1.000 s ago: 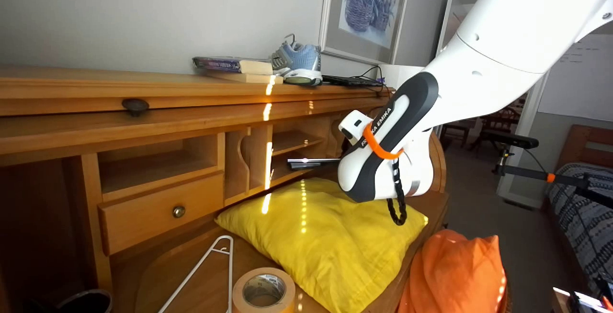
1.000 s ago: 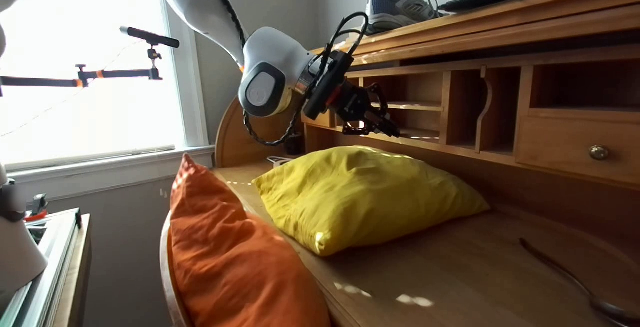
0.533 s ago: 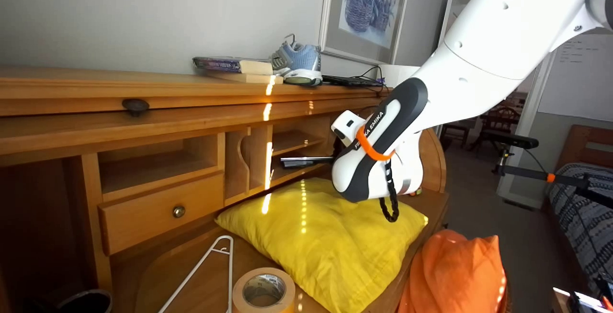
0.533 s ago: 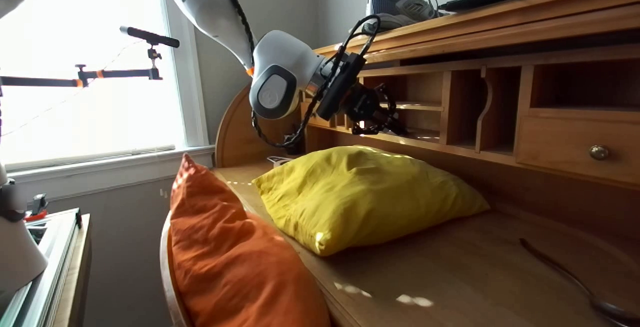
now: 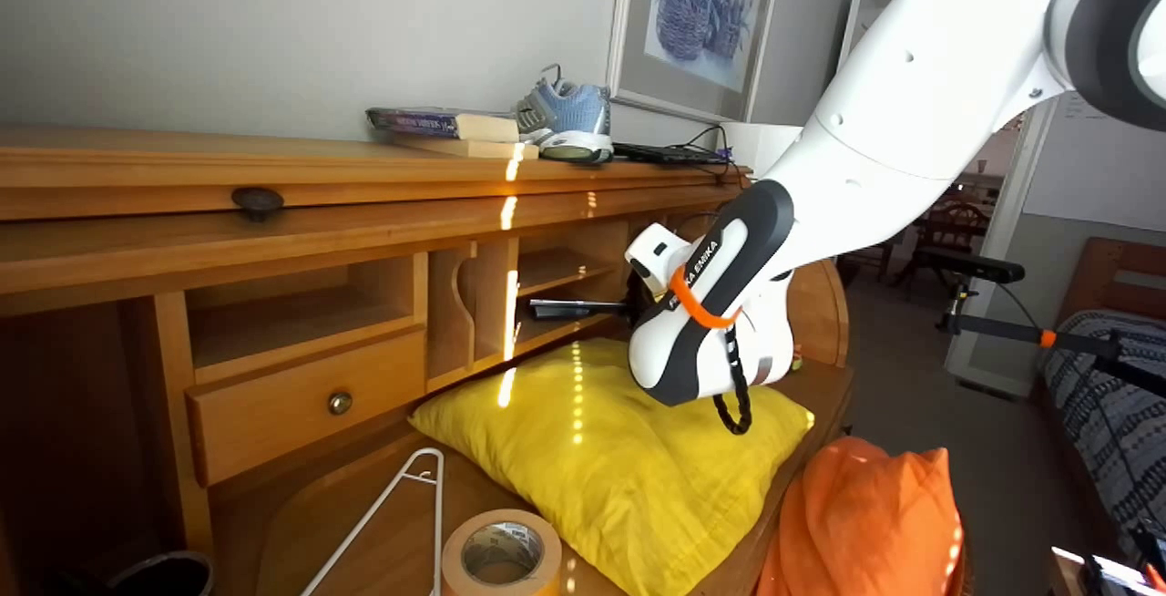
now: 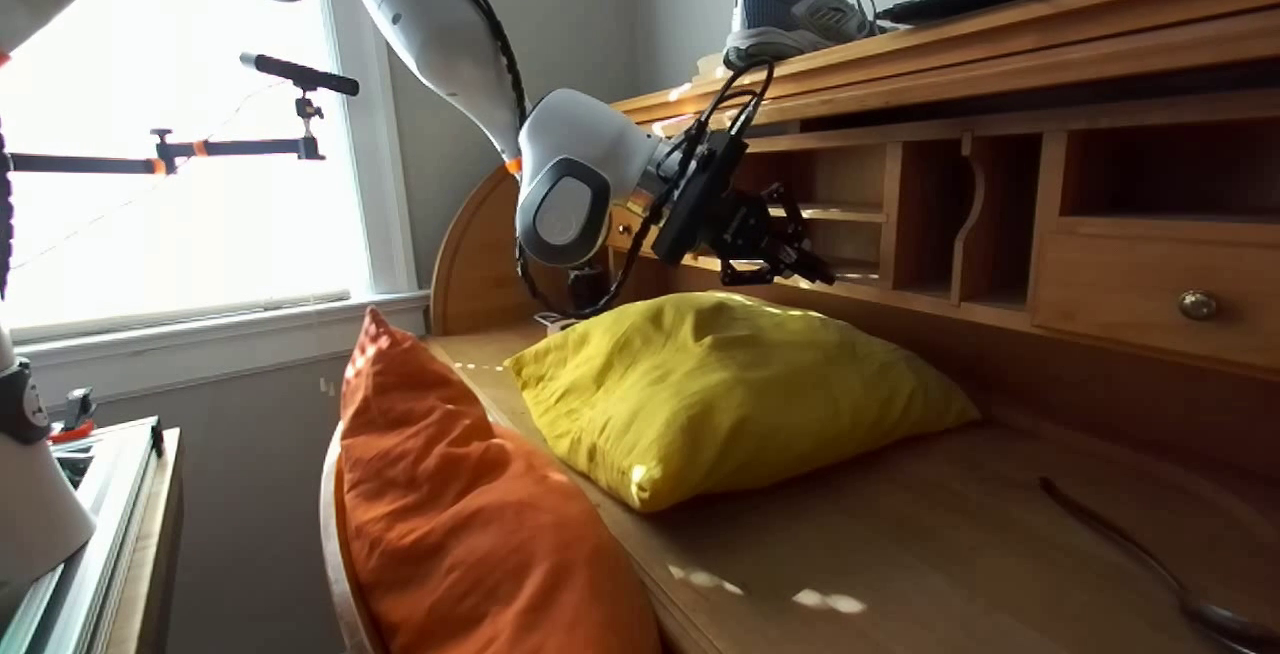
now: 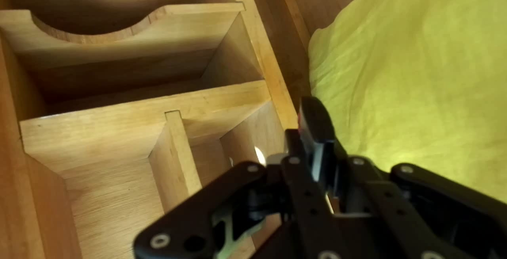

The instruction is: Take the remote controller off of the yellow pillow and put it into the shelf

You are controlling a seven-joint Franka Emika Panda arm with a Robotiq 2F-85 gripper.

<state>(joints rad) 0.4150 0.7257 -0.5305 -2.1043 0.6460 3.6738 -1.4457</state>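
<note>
The claw [image 7: 317, 150], jaws nearly together, grips the remote [image 5: 572, 309], whose long axis points straight out beyond them.

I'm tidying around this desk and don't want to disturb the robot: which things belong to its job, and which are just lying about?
Job: remote controller, held in the gripper; yellow pillow, which it comes off; shelf, where it goes.
Lying about: tape roll; white hanger; orange cloth; sneaker; books.
</note>
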